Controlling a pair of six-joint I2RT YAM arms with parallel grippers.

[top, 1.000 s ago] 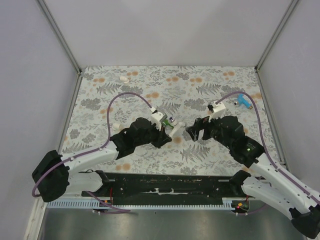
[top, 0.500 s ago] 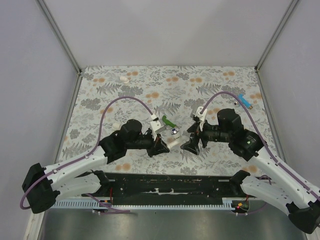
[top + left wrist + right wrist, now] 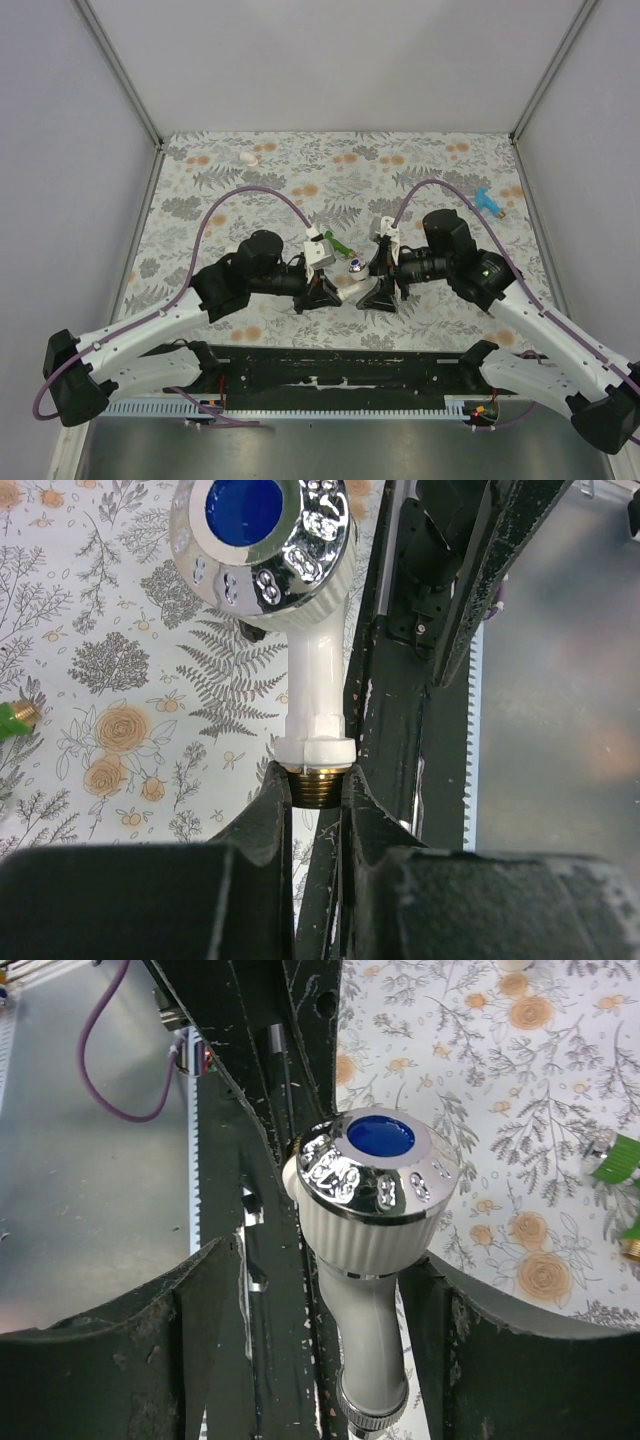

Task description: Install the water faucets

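The left gripper (image 3: 313,782) clamps the white faucet (image 3: 318,685) by its brass threaded end, holding it above the floral tabletop (image 3: 420,180) near the front edge. The right gripper (image 3: 330,1280) straddles the faucet's chrome-and-blue knob (image 3: 378,1175), jaws parted, with a gap showing on one side. A green faucet (image 3: 341,245) lies just behind.

- I'm driving a robotics lab test cell, not a home or shop: plain pale wall panels (image 3: 60,150) box in three sides, held by aluminium frame posts (image 3: 120,70).
- The floral-clothed desk (image 3: 420,165) fills the floor of the box.
- The left arm (image 3: 160,320) and right arm (image 3: 545,325) are bolted to a black mounting rail (image 3: 340,372), with a slotted white cable duct (image 3: 300,408) and looping purple cables (image 3: 255,190).
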